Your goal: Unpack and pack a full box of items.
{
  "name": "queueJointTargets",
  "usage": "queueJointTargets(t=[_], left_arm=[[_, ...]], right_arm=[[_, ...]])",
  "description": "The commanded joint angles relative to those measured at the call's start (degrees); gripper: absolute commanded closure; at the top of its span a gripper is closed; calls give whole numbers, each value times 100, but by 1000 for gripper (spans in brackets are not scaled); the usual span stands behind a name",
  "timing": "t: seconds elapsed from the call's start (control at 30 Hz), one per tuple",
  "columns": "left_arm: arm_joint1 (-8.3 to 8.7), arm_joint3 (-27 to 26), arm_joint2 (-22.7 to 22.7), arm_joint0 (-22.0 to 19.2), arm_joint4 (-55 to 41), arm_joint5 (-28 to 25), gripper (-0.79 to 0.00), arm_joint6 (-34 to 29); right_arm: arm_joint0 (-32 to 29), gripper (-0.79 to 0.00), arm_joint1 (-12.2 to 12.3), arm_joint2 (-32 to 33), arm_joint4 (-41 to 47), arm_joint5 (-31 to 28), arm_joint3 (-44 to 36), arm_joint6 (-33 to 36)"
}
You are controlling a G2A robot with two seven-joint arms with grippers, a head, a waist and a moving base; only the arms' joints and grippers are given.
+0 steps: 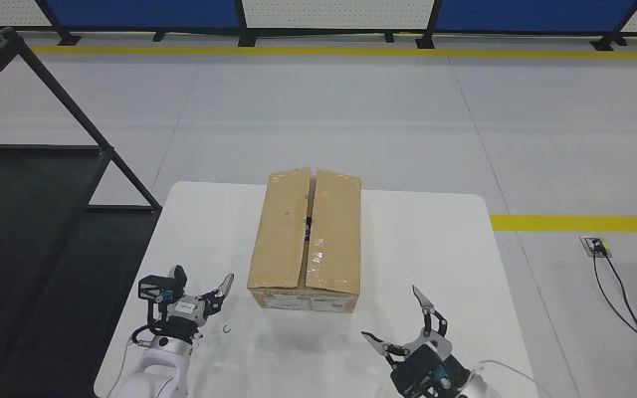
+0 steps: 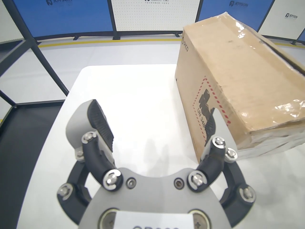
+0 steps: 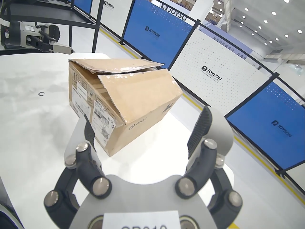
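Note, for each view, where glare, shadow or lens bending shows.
Top view: a soft shadow on the table before the box. Left wrist view: glare on the box's tape; the wall panels bow. Right wrist view: ceiling lamps flare; the wall panels curve.

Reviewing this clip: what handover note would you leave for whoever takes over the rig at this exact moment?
Left gripper: open, empty, low over the table, off the box's near left corner.
Right gripper: open, empty, off the near right corner.
Box: mid-table, top flaps folded down but loose, one slightly raised; contents hidden.
Small C-shaped piece lies beside the left gripper.
Done: nothing visibly unpacked.
Left: open flaps, take items out, repack.
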Motion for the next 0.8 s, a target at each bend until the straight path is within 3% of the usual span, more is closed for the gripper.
queueJointTargets(t=[0.0,0.3,0.77], left_arm=[[-8,10,43,-47,6,5,-785,-60],[-61,142,371,-288,318,194,-785,-178],[-108,161,631,-273,459,12,-785,-159]], right_arm=[[142,-785,-13,-189,-157,-70,79,40],[1197,-785,-213,-1310,-938,475,595,818],[2055,-785,-483,-2056,-1689,1272,1404,1454]])
